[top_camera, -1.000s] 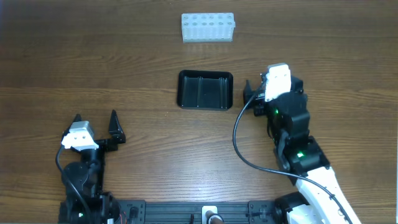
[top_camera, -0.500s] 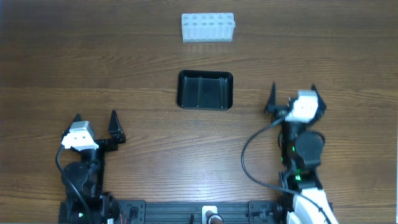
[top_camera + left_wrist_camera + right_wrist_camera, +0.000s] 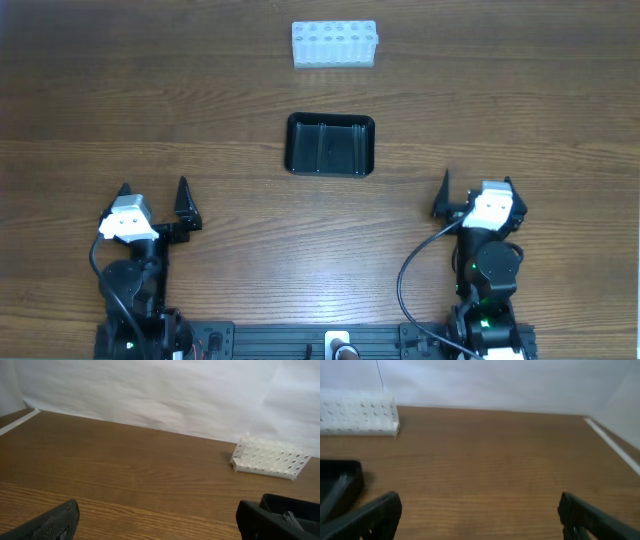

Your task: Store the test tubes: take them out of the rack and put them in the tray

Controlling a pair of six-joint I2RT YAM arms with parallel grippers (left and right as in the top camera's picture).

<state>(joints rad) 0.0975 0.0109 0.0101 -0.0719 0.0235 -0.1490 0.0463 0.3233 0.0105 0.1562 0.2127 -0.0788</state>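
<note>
The white rack (image 3: 335,45), dotted with holes, stands beyond the black tray (image 3: 292,146), where clear tubes (image 3: 335,494) lie. The left gripper (image 3: 153,187) and right gripper (image 3: 476,181) both gape wide.

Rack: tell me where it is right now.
In the top view the rack stands at the far middle of the table, straight beyond the tray, with bare wood between them.

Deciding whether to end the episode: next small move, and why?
Let the right arm finish drawing back; leave the left arm parked. The rack looks empty from above, what seems a tube lies in the tray, and the left pincer and right pincer are open near their bases, holding nothing.
</note>
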